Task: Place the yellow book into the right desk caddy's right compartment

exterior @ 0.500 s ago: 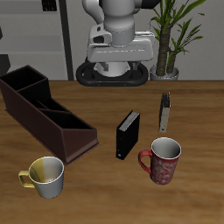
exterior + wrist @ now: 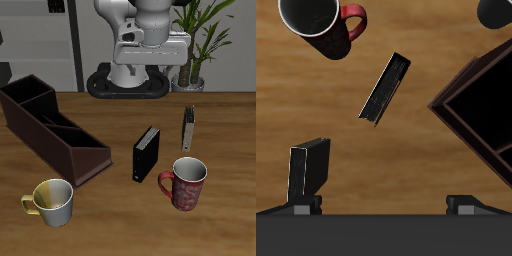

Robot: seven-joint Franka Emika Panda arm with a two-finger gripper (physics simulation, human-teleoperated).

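Note:
The yellow book point(image 2: 188, 128) stands on edge near the back of the table, beyond the red mug; it also shows in the wrist view point(image 2: 306, 175), where it looks dark. The right desk caddy point(image 2: 50, 125) is a long maroon tray lying at an angle. Its wide end bay point(image 2: 481, 100) is the end closest to the black book and looks empty. My gripper point(image 2: 150, 48) hangs high above the table's back, well above and apart from the yellow book. In the wrist view, my gripper point(image 2: 384, 206) shows its fingertips point(image 2: 301, 205) wide apart with nothing between them.
A thicker black book point(image 2: 147, 152) stands upright mid-table between the caddy and the yellow book, also in the wrist view point(image 2: 384, 88). A red mug point(image 2: 185, 182) and a yellow-and-white mug point(image 2: 52, 200) stand near the front edge. A potted plant point(image 2: 200, 40) is behind the table.
My arm has turned and the hand has shifted a little toward the plant side. Nothing on the table has moved.

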